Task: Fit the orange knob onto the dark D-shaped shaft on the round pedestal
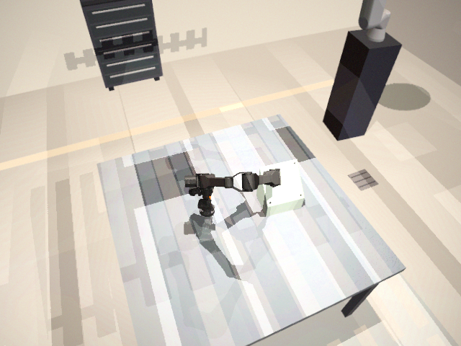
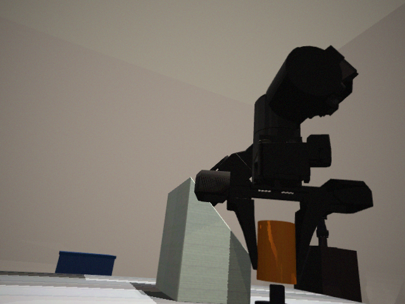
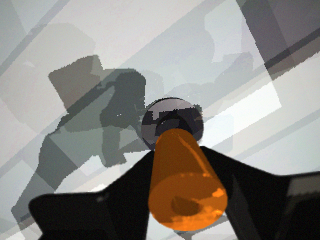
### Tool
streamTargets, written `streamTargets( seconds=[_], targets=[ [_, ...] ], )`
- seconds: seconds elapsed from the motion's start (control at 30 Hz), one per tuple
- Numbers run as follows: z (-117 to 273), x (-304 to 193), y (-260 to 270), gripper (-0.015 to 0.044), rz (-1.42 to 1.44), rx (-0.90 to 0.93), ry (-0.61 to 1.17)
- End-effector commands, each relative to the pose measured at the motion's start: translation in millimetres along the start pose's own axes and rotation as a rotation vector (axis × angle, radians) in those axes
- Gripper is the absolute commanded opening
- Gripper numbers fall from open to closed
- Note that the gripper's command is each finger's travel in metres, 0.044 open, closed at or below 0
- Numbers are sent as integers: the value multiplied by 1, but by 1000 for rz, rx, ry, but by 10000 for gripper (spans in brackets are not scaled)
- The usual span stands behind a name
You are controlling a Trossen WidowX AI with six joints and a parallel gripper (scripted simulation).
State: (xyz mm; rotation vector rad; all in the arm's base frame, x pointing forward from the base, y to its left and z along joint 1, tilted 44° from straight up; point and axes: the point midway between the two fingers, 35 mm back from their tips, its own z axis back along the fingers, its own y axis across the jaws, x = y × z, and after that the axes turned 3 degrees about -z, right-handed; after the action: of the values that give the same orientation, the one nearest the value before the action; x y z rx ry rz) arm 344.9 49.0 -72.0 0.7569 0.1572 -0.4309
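The orange knob [image 2: 276, 251] [image 3: 187, 200] is upright between the fingers of my gripper [image 2: 276, 261] [image 3: 176, 152], which is shut on it. The dark shaft [image 2: 276, 293] stands directly below the knob in the exterior view, with a thin gap between its top and the knob's lower edge. The round pedestal [image 1: 207, 212] [image 3: 149, 126] is dark and lies beneath the knob; only its top edge shows at the bottom of the exterior view. In the wrist view the knob hides part of the pedestal and shaft. The flat sides of the hole and shaft cannot be made out.
A pale green block [image 1: 287, 182] [image 2: 202, 261] with a sloping top stands on the table [image 1: 297, 253], beside the arm. A blue bin [image 2: 85, 263] is in the background. A drawer cabinet [image 1: 126, 45] and a dark pillar [image 1: 357, 89] stand beyond the table.
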Motion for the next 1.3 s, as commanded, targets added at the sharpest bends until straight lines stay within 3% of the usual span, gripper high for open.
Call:
streamTargets(
  seconds=[0.0,1.27],
  targets=[
    [0,1,-1,0,-55,0,-3],
    [0,-1,-2,0,-56,0,-2]
  ],
)
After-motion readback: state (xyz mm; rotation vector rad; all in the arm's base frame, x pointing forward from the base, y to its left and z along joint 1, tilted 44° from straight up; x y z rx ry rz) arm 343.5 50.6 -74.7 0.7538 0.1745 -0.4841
